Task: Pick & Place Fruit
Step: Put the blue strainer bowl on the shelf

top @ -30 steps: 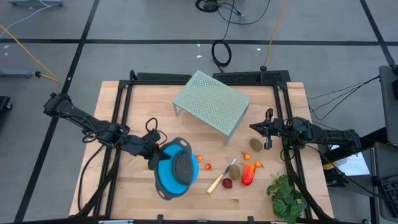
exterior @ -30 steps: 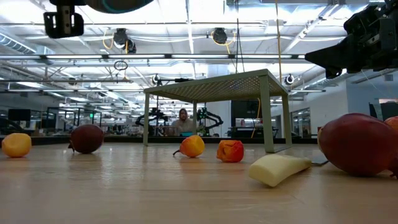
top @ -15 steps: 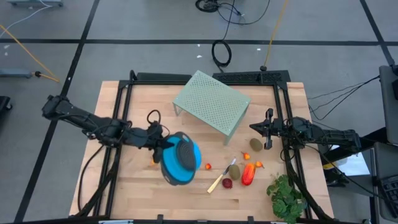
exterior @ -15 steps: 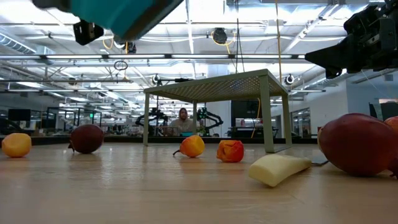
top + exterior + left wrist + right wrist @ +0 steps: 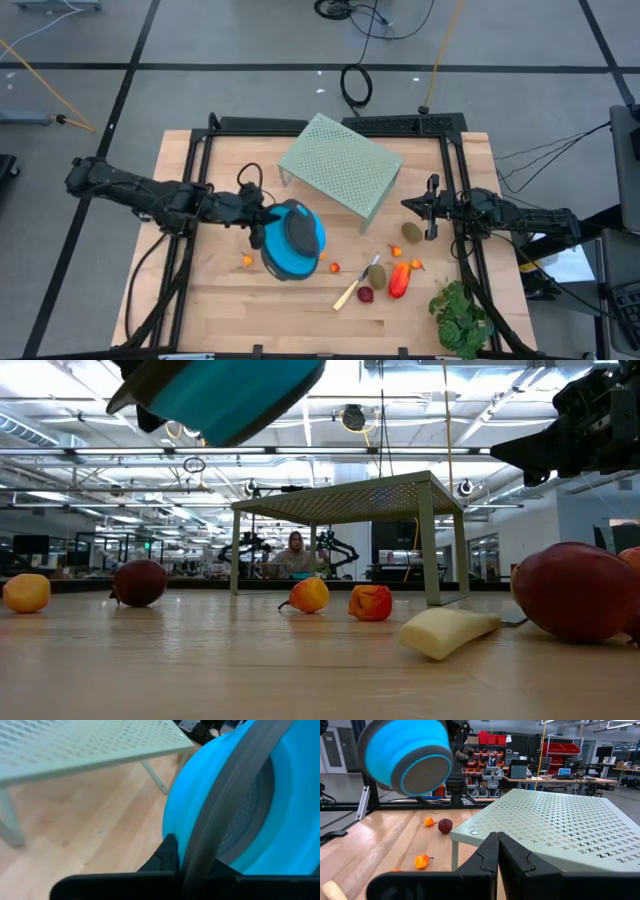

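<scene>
- My left end effector (image 5: 258, 222) is clamped on the rim of a blue colander (image 5: 293, 240), holding it in the air, tipped on its side, over the middle of the bench (image 5: 220, 290).
- My right end effector (image 5: 432, 208) waits with its fingers pressed together at the right side of the bench, gripping nothing, just beside a pale green perforated rack (image 5: 340, 164).
- The fruit lies on the bench: two brownish-green ovals (image 5: 411, 232), a red-orange piece (image 5: 399, 279) and a dark red ball (image 5: 366, 294) cluster near the front right.
- A tiny orange piece (image 5: 247, 260) sits near the colander, apart from it.
- A pale-handled knife (image 5: 352, 289) lies beside the cluster; a leafy green bunch (image 5: 459, 314) is at the front right corner.
</scene>
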Tool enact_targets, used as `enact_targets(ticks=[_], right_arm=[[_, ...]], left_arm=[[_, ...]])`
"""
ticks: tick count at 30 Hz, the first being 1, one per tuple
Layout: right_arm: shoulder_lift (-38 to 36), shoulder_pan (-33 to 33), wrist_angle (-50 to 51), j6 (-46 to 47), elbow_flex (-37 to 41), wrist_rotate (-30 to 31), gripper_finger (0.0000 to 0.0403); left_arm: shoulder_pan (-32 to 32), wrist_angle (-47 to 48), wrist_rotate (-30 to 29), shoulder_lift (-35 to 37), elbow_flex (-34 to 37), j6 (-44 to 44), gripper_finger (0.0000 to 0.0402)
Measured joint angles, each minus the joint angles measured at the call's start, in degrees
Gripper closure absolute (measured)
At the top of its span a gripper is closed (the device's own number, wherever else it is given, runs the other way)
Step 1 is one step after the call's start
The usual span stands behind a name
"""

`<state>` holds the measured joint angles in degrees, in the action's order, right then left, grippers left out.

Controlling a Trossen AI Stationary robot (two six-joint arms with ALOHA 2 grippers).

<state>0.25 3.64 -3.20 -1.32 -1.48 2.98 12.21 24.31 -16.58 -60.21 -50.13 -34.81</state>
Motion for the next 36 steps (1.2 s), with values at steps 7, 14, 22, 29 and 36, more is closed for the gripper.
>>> enact_targets(ticks=[7, 14, 22, 29, 36], right_arm=[[0.00, 0.01, 0.00, 0.00, -0.01, -0.01, 0.0403], [0.04, 0.00, 0.00, 0.00, -0.02, 0.00, 0.0403], [0.04, 0.02, 0.00, 0.00, -0.01, -0.01, 0.0403], [0.04, 0.01, 0.00, 0.00, -0.01, -0.01, 0.0403], [0.04, 0.00, 0.00, -0.68, -0.01, 0.00, 0.0403]], left_arm=[[-4.22, 14.13, -0.04, -3.70, -12.60, 4.27, 0.0401], [-7.75, 23.26, -0.06, -9.14, -23.58, 8.41, 0.0401], [-10.51, 28.62, -0.08, -15.32, -32.98, 12.29, 0.0401], [-13.10, 31.47, 0.10, -18.63, -38.71, 12.03, 0.0401], [-16.83, 32.52, 2.10, -19.30, -42.96, 8.40, 0.0401]])
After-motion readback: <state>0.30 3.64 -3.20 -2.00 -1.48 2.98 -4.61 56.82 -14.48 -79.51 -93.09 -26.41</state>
